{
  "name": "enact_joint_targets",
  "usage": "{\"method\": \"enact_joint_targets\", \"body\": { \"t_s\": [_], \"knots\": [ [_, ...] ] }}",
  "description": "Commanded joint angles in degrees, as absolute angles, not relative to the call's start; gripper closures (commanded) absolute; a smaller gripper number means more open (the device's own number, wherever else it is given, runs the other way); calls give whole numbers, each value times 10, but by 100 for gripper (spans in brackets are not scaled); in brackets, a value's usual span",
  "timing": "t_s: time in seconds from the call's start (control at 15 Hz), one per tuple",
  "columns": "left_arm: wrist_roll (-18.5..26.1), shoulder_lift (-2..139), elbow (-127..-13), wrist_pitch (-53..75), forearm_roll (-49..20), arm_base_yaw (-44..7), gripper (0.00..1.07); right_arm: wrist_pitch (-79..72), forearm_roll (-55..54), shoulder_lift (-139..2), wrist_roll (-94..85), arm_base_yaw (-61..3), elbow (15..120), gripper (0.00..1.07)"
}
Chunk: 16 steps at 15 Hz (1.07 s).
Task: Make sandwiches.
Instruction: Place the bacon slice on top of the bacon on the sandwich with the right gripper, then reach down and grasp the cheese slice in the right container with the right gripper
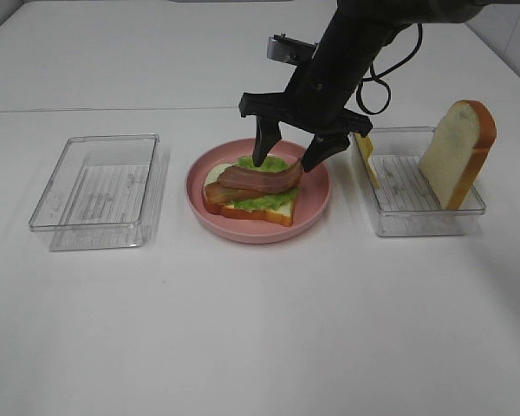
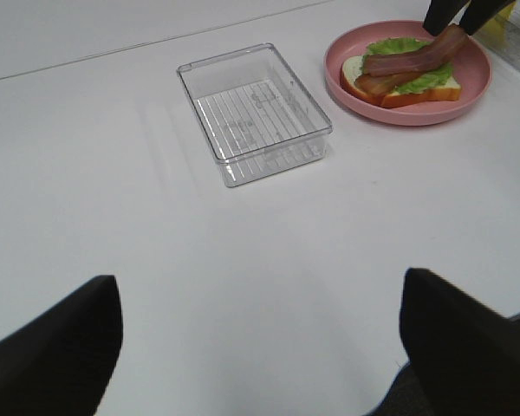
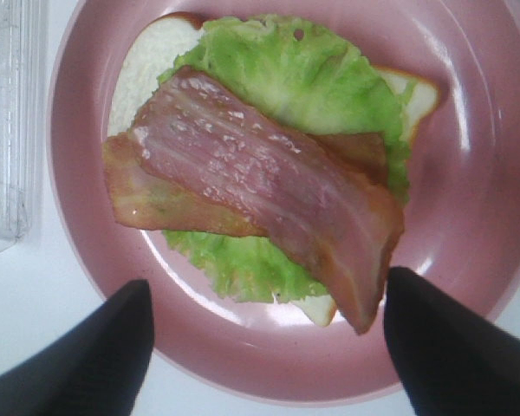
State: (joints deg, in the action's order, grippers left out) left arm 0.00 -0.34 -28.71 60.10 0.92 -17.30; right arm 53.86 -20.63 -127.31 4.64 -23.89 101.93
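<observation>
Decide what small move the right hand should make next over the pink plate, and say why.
Probably lift the right hand straight up, clear of the pink plate. Its jaws stand open either side of the bacon, which lies across the lettuce on the lower bread slice, so that layer looks placed. The yellow cheese and the second bread slice wait in the right tray.

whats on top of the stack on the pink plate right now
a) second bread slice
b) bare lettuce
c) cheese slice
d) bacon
d, the bacon strips lie uppermost, across the lettuce, while the cheese and the second bread slice are both in the right tray.
</observation>
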Motion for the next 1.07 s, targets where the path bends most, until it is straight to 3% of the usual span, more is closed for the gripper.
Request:
{"method": "enact_joint_targets", "body": {
  "t_s": [0.07,0.6,1.07],
  "knots": [
    [0,-15,-286,595,10,-173,24,549,-202,-1270,49,-239,1018,31],
    [0,-15,-286,595,10,-173,24,643,-25,-1203,70,-233,1087,31],
    [0,-15,-286,595,10,-173,24,608,-38,-1236,36,-158,1114,33]
  ]
}}
